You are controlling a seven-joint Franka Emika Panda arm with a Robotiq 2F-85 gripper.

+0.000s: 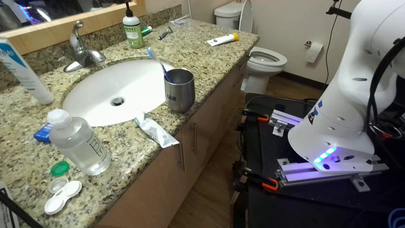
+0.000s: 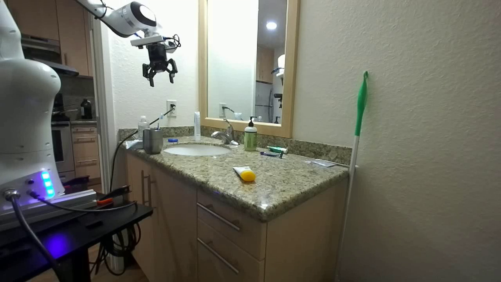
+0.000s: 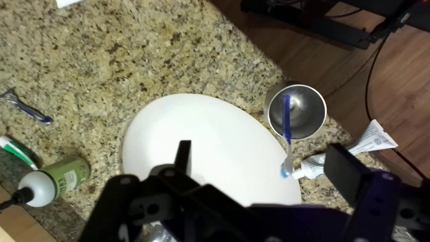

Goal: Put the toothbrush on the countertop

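Toothbrush (image 3: 287, 126) leans in the steel cup (image 3: 310, 112); only the wrist view shows it whole, head toward six o'clock. Gripper (image 2: 161, 81) spread.

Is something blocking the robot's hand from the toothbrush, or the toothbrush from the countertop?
From above, nothing visible stands between the hand and the toothbrush. But its lower end is inside the steel cup, whose wall separates it from the countertop.

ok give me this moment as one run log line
gripper: open, empty, raised over countertop | toothbrush: tilted bristles-up in steel cup beside sink | status: not yet on countertop
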